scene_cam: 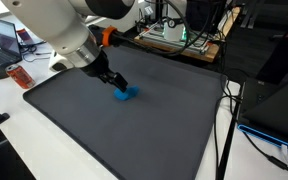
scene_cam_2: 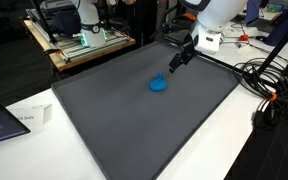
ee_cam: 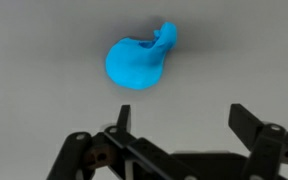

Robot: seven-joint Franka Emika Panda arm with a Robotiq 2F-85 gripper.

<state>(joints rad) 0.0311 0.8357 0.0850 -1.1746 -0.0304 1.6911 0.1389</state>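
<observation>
On the dark grey mat [scene_cam: 134, 130] covering the desk [scene_cam: 9, 125], in an exterior view, a little blue blob [scene_cam: 127, 95] sits roughly mid-mat with the end effector [scene_cam: 114, 83] hanging just beside it. In an exterior view the blob [scene_cam_2: 159, 85] lies near the end effector [scene_cam_2: 176, 60], but apart from it. Wrist view: the blob [ee_cam: 136, 65] is resting on the mat just ahead of the fingers [ee_cam: 124, 115], which are spread wide and gripping nothing.
</observation>
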